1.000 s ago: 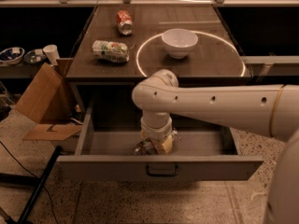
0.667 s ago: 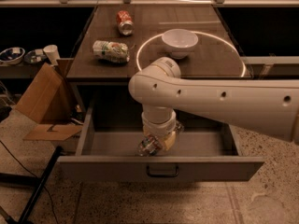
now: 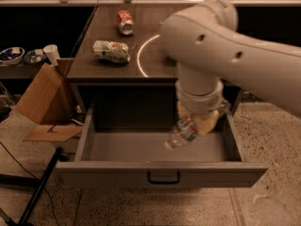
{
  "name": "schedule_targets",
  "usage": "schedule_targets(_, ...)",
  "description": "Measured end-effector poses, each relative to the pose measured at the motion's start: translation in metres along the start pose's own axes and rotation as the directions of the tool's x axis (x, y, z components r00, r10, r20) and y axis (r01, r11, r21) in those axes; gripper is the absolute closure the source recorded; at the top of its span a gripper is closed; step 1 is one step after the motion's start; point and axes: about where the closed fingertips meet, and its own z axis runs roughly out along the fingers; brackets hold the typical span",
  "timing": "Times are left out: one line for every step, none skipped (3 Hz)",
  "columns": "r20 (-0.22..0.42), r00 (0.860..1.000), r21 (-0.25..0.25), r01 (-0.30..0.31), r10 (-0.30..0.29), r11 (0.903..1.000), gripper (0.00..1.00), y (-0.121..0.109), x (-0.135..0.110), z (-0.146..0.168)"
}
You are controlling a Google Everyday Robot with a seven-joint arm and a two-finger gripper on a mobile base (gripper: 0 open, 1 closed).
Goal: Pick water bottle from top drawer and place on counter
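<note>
The white arm's cream-coloured gripper [image 3: 196,124] hangs over the open, wide grey top drawer [image 3: 117,147]. It is apparently clamped on the small clear ribbed water bottle [image 3: 178,134], which is tilted above the drawer floor, lower than the dark wood-grain counter [image 3: 106,69].

The pincer [image 3: 195,124] holds the small clear ribbed plastic water bottle [image 3: 180,134] over the wide grey top drawer [image 3: 127,149], right side, before the dark wood-grain desk [image 3: 101,72].

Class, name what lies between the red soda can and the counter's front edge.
The white-and-green snack bag, lying on the counter, in the camera view. The gripper hangs over the top drawer, holding the water bottle.
</note>
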Motion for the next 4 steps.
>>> schedule_targets(-0.020,0.995,0.012,-0.098,0.098,0.9951,1.00,0.030,0.030,-0.034)
schedule_targets(-0.040,0.985,0.052,-0.165,0.168,0.9848,1.00,0.029,0.074,-0.055)
schedule_targets(-0.065,0.970,0.137,-0.222,0.233,0.9653,1.00,0.003,0.126,-0.079)
schedule_targets(-0.100,0.946,0.245,-0.278,0.309,0.9288,1.00,-0.030,0.176,-0.102)
